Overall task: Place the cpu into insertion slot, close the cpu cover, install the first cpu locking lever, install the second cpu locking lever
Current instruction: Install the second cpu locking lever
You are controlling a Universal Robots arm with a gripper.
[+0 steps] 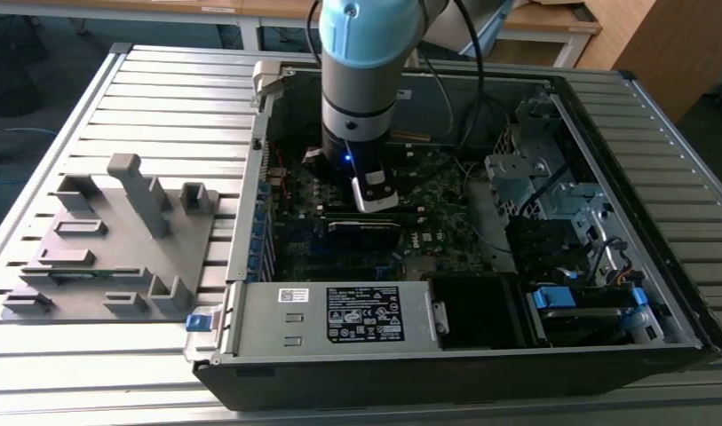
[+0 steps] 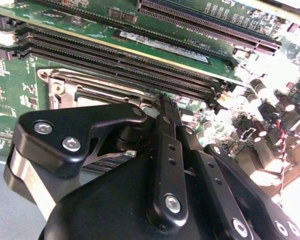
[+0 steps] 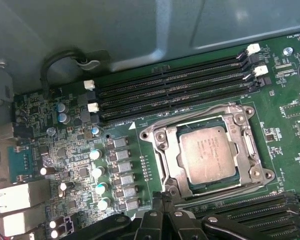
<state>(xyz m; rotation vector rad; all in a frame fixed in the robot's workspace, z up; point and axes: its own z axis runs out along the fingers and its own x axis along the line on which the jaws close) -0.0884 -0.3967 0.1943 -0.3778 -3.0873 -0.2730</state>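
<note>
Motherboard inside open computer case

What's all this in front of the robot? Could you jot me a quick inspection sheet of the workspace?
Surface: slatted metal table.
Job's things: cpu sits in the insertion slot; cpu cover lies closed around it.
Clutter: grey fixture block beside the computer case.
Grippers: gripper shut, empty, hovering at the socket's edge.
Cables: black cables run along the arm.
Surroundings: wooden desks behind.
</note>
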